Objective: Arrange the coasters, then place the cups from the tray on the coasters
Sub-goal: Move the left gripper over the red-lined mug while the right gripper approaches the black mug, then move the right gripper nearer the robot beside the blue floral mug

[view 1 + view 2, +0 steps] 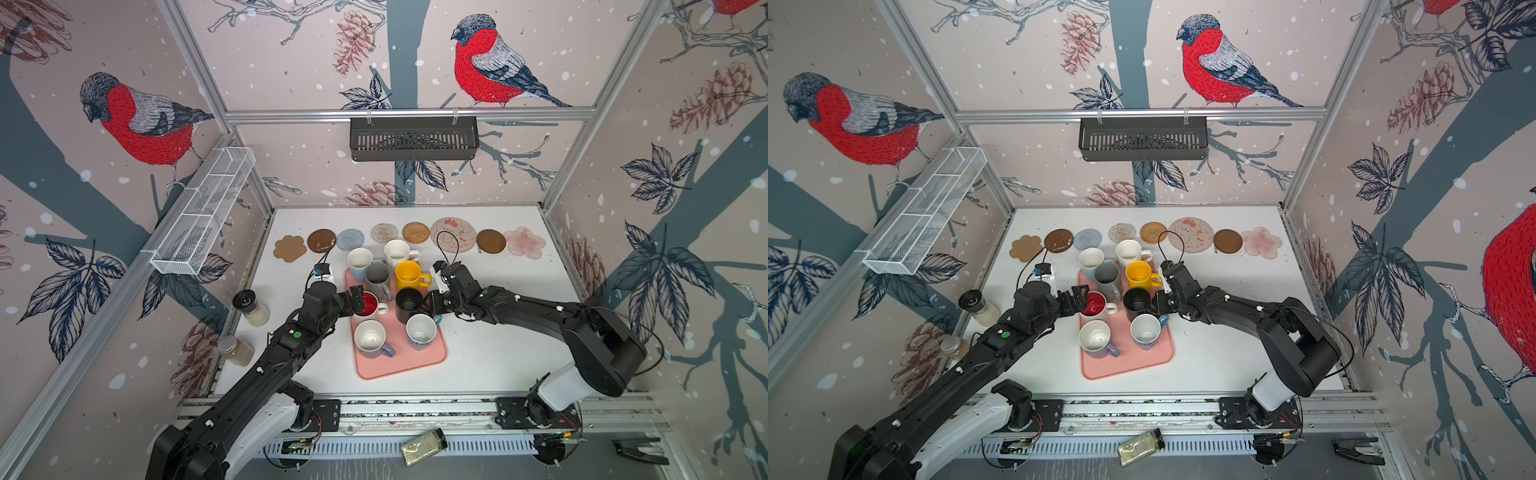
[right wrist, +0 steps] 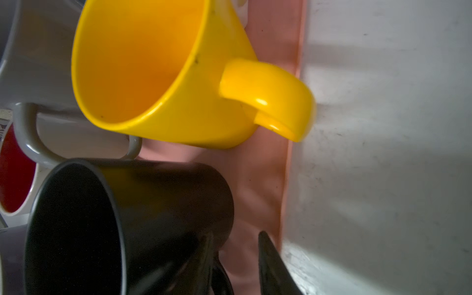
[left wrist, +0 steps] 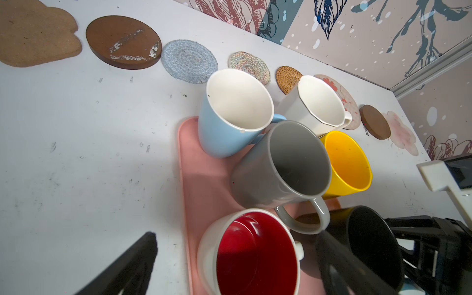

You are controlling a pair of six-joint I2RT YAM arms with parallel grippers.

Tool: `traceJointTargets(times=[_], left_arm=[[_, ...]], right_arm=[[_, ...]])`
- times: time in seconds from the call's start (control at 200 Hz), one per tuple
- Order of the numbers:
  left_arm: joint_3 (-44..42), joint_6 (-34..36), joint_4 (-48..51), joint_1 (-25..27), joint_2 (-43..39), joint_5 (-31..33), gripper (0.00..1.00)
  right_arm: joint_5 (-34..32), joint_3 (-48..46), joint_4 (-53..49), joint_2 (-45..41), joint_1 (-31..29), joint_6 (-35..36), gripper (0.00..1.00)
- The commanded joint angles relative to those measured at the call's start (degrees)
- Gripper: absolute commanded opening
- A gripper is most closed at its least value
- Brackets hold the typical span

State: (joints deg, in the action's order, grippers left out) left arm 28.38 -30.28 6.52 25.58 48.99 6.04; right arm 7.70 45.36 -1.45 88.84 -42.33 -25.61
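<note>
- Bird-print walls [image 1: 137,120] enclose the cell on three sides.
- The scuffed white table [image 1: 498,353] carries everything.
- The tray [image 1: 399,365] lies mid-table with all eight cups [image 1: 411,274] crowded on it.
- The left claw [image 1: 357,301] gapes wide and empty, straddling the red-lined cup [image 1: 368,308], probably lining up a grab.
- The right claw [image 1: 432,306] is narrowed at the black cup [image 1: 409,305]; I cannot tell whether it grips.
- The coasters [image 1: 322,240] line the far edge, awaiting cups.
</note>
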Motion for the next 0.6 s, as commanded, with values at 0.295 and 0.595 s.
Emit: traceJointTargets(times=[0.295, 0.595], left_arm=[[0.17, -1.46, -2.07, 0.41, -0.3, -0.94, 0.97], [-1.31, -1.5, -2.2, 0.65, -1.86, -1.73, 0.96]], right_arm=[[-5.39, 4.83, -7.53, -3.88, 0.84, 2.13, 0.54], [-6.56, -2.31, -8.99, -10.27, -0.37, -0.71, 0.54]])
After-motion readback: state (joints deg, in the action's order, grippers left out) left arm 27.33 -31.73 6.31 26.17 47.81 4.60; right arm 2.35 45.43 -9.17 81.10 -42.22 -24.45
